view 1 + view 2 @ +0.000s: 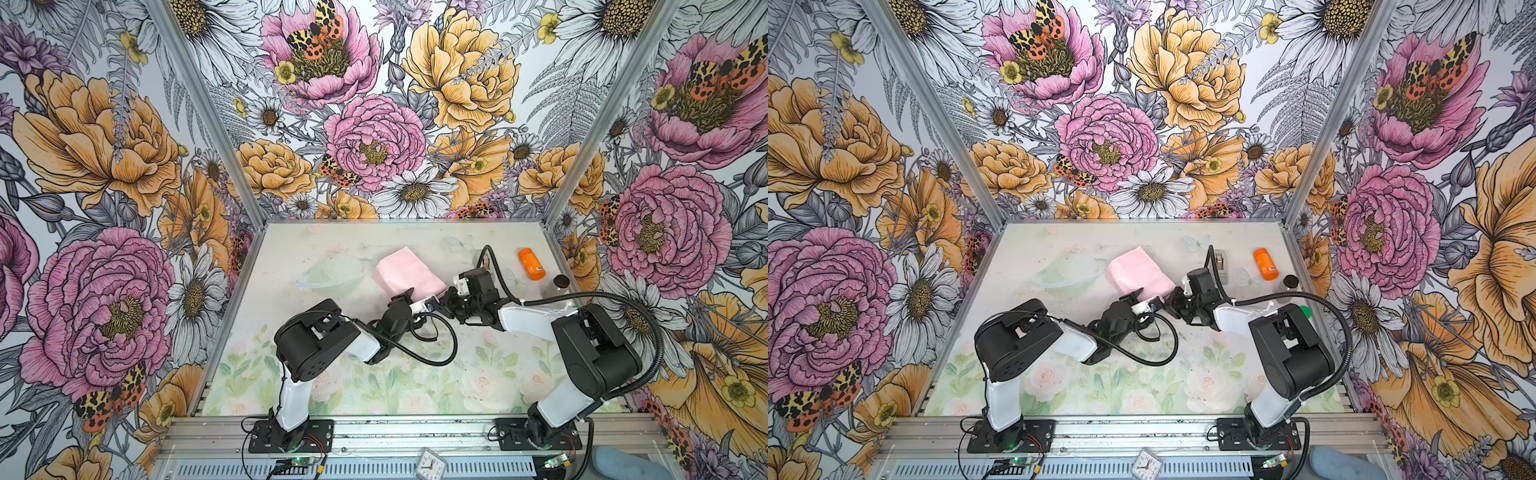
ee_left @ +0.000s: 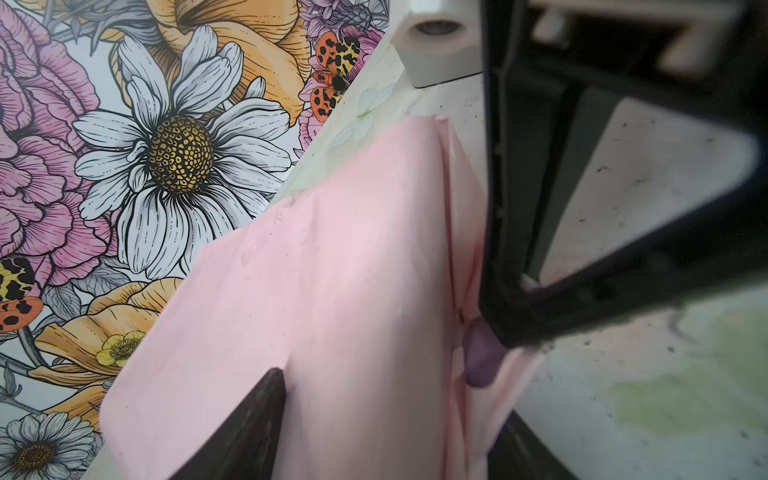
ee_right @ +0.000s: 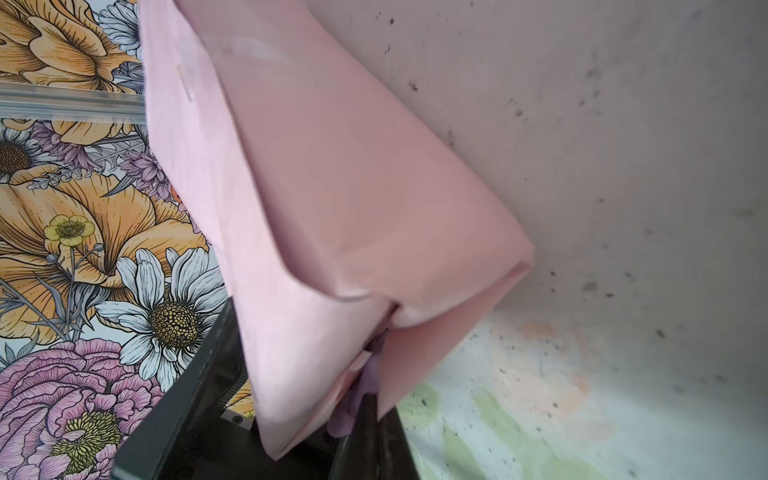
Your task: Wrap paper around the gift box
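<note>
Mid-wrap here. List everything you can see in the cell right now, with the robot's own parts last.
paper: 1, pale pink, lilac at the pinched end, folded bundle mid-table
gift box: none visible
orange bottle: 1, orange, lying at back right
jar: 1, clear with dark lid, nearer than the bottle
tape dispenser: 1, grey, right of the paper
green round thing: 1, green, right side, mostly hidden
clock: 1, white, front rail
cloth: 1, light blue, front right corner
table: 1, pale floral
left claw: 1, black, jaws astride the paper's near end, grip unclear
right claw: 1, black, shut on the paper's end
</note>
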Tool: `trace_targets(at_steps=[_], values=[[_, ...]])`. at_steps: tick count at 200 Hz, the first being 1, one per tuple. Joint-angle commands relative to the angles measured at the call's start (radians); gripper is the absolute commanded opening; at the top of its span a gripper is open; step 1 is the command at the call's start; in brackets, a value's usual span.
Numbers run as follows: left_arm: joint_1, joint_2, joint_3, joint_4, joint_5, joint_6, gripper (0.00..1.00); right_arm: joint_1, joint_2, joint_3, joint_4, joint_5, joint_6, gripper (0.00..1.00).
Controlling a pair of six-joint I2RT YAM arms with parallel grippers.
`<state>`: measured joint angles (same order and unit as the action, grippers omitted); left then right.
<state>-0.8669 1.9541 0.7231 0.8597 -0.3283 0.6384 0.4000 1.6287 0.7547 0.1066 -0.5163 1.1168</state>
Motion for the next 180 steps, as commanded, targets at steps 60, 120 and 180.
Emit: trace_targets(at_steps=[60, 120, 180], values=[[0.003, 0.072, -0.062, -0.145, 0.031, -0.128, 0.62, -0.047, -0.212, -0.166, -0.007, 0.086, -0.015, 0.24], [0.008, 0.069, -0.054, -0.16, 0.047, -0.149, 0.61, 0.016, -0.047, -0.052, 0.036, 0.107, -0.022, 0.11], [0.012, 0.067, -0.044, -0.171, 0.069, -0.158, 0.62, 0.04, 0.0, 0.02, 0.073, 0.109, -0.02, 0.06]])
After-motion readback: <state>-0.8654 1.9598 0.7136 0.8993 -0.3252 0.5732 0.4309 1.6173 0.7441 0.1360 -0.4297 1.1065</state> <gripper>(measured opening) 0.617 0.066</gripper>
